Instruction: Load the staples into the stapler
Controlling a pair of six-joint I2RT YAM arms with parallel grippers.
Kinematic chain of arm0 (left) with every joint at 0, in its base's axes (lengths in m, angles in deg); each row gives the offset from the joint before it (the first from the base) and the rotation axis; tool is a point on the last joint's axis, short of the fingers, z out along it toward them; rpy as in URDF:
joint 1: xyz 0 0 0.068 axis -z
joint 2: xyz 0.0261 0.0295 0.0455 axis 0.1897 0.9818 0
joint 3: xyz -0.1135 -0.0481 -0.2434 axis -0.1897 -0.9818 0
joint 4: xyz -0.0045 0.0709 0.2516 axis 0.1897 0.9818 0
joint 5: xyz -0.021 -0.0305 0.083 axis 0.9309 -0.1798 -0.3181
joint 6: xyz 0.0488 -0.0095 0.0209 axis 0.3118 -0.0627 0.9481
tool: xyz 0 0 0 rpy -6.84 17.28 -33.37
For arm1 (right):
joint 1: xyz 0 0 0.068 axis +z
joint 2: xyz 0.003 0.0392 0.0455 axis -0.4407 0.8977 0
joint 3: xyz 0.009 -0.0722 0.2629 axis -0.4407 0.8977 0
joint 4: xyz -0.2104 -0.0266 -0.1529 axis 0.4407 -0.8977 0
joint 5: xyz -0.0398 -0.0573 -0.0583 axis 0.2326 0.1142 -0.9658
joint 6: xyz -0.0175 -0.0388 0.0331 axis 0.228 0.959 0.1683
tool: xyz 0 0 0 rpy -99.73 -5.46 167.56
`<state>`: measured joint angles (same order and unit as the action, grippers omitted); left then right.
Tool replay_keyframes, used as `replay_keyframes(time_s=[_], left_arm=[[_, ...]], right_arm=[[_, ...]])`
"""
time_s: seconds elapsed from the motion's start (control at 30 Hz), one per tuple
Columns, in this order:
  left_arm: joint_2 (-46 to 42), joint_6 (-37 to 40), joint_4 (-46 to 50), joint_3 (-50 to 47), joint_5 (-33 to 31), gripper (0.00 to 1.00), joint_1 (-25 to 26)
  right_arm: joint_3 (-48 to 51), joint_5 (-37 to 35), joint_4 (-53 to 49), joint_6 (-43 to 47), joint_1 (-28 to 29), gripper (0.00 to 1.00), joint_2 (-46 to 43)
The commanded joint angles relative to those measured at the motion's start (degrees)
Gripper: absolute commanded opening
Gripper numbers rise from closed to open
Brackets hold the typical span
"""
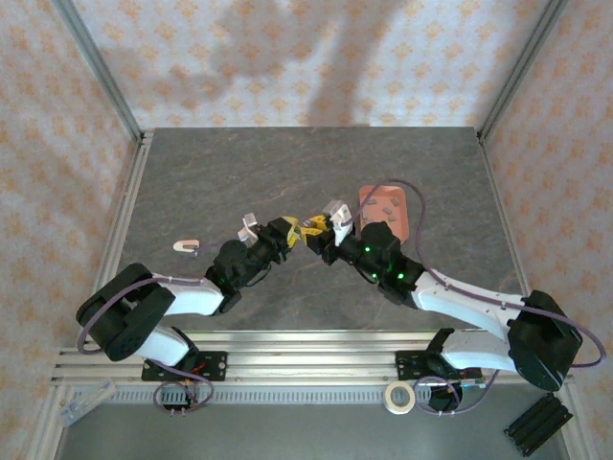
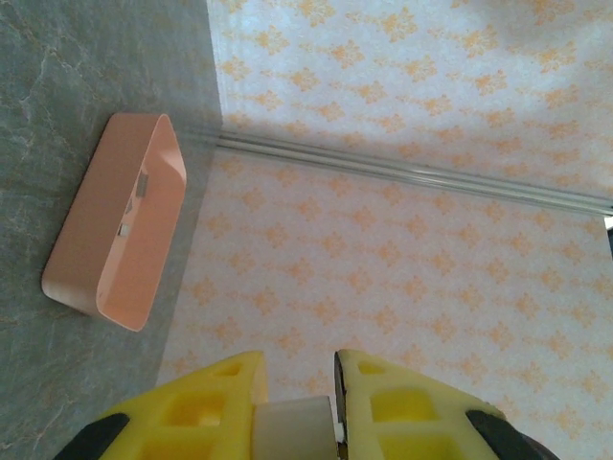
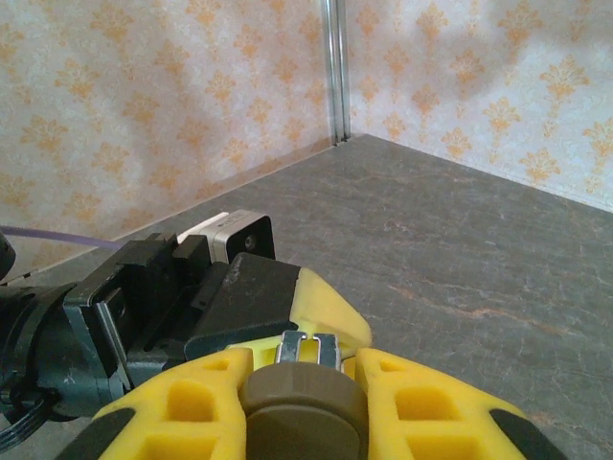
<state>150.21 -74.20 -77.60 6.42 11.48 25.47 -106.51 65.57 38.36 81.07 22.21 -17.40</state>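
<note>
Top external view: both arms reach high over the grey worktop (image 1: 287, 163) and meet mid-table, wrists bent inward, just beside the salmon tray (image 1: 395, 220). Left gripper (image 1: 293, 228) is clenched on a pale block. Right gripper (image 1: 316, 230) is clamped on a piece showing a silver channel. Both pieces are likely the stapler (image 3: 306, 347), held between them above the worktop. Staples (image 2: 142, 182) lie in the tray. Step, as judged: opening the stapler's channel, no strip fetched yet. Next calls for a steady counter-hold, then one gripper freed for a strip.
</note>
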Motion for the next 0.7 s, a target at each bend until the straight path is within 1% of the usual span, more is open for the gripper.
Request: replay_keyframes(time_s=[0.0, 0.1, 0.17, 0.23, 0.3, 0.4, 0.47, 0.6, 0.67], left_arm=[[-1.13, 3.68, 1.48, -0.56, -1.2, 0.19, 0.42], [-3.16, 6.73, 6.08, -0.13, -1.01, 0.18, 0.42], [-5.4, 9.79, 10.78, 0.43, -0.73, 0.18, 0.42], [-8.64, 13.49, 18.49, 1.52, -0.61, 0.18, 0.42], [-13.13, 19.1, 28.23, 3.64, -0.62, 0.18, 0.42], [-19.34, 28.49, 44.5, 8.1, -2.08, 0.18, 0.42], [-22.18, 34.48, 52.38, 10.57, -3.14, 0.18, 0.42], [-25.07, 45.13, 65.2, 15.59, -3.77, 0.19, 0.42], [-25.15, 48.79, 69.32, 17.74, -3.42, 0.19, 0.42]], right_arm=[[1.05, 0.27, -0.38, -0.1, 0.4, 0.22, -2.36], [1.87, -0.3, -2.27, -0.57, 0.42, 0.34, -4.32], [2.3, -1.05, -3.92, -1.06, 0.42, 0.42, -6.26], [1.94, -1.97, -6.9, -2.33, 0.42, 0.47, -8.69], [1.08, -3.57, -11.75, -3.89, 0.42, 0.51, -11.47], [-1.49, -7.11, -21.0, -5.97, 0.42, 0.56, -14.24], [-3.58, -8.07, -27.21, -6.64, 0.42, 0.58, -14.86], [-6.4, -6.49, -33.25, -6.03, 0.42, 0.59, -14.49], [-7.4, -4.38, -34.26, -5.79, 0.42, 0.59, -13.63]])
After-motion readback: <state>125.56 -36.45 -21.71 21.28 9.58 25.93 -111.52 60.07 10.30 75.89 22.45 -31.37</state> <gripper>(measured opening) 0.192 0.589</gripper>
